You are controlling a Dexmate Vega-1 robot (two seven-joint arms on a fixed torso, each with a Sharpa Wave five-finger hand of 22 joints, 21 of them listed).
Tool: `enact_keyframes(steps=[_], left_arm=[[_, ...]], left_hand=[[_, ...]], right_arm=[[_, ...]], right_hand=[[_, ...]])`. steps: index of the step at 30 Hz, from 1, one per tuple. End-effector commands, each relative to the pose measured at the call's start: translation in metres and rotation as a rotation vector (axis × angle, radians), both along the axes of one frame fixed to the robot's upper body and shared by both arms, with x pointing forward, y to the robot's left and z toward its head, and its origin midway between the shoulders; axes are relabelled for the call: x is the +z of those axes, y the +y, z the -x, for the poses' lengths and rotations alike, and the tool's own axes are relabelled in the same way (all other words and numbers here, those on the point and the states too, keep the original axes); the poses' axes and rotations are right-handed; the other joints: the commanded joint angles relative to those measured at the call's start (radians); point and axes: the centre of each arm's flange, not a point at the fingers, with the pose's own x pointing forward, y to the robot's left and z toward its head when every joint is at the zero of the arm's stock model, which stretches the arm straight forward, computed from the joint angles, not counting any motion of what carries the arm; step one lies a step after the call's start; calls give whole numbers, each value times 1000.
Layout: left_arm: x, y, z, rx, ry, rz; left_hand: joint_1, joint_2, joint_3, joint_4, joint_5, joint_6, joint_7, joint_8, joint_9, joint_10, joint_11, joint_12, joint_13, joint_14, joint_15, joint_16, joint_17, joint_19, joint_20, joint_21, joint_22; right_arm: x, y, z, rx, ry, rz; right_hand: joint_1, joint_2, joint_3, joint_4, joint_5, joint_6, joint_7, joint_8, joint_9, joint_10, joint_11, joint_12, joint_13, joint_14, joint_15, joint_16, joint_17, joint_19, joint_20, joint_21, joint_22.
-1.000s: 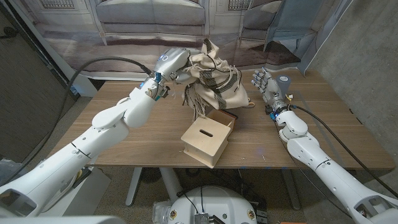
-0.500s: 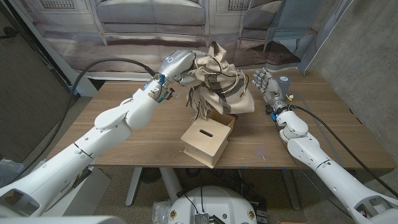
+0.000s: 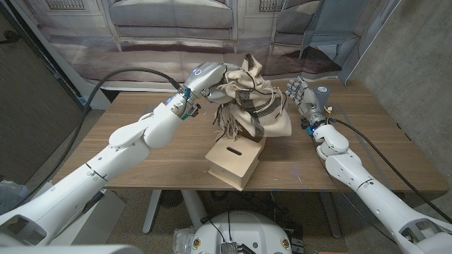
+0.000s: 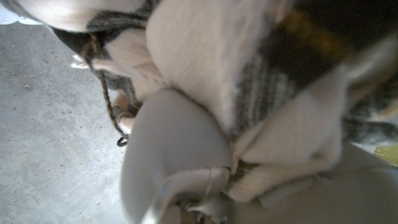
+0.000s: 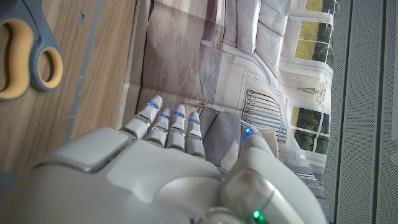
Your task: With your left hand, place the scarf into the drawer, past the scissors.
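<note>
Soft, even indoor light in the head view; the left wrist view is blurred, out of focus.

arms: glossy white rounded shells in segments, dark seams at the joints | cables: thick black cable along each forearm to the wrist | wrists: small blue parts | left robot hand (image 3: 206, 75): pale silver-grey casing | right robot hand (image 3: 300, 94): grey, blue lights on fingers (image 5: 163, 122), green light near wrist

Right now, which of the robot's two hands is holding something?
The left hand. It grips the bunched striped scarf and holds it up over the open wooden drawer. The right hand holds nothing; its fingers are apart, off to the side of the scarf.
</note>
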Motion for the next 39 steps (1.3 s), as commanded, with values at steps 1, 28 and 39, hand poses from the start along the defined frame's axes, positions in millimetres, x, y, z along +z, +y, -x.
enact_keyframes(steps=[1, 28, 39], left_arm=[[-9, -4, 3, -24, 29, -14], [-28, -20, -1, 2, 72, -82], [-35, -23, -1, 8, 87, -83]], left_hand=[[-12, 26, -3, 4, 4, 97, 93, 5, 3, 9, 1, -7, 6, 86, -185, 3, 5, 0, -2, 7, 3], [-13, 25, -6, 4, 4, 106, 91, 8, 0, 19, 1, -13, 14, 91, -184, -5, 8, -6, -2, 15, 3], [-15, 25, -7, 5, 4, 109, 88, 8, -2, 20, -1, -17, 16, 92, -184, -8, 10, -9, -1, 18, 3]], right_arm=[[4, 2, -4, 8, -9, -3], [4, 0, 1, 14, -25, -5], [2, -3, 5, 12, -24, -6]], right_hand=[[4, 4, 5, -6, -1, 7, -2, 1, 3, 5, -1, -1, 5, 6, -2, -4, 3, 9, 0, -2, 5], [4, 6, 3, -7, -1, 7, -2, 1, 3, 5, 0, -2, 5, 6, -3, -4, 3, 12, 1, -8, 5], [4, 6, 3, -8, -1, 7, -2, 1, 3, 5, 1, -2, 5, 6, -2, -4, 3, 13, 1, -10, 5]])
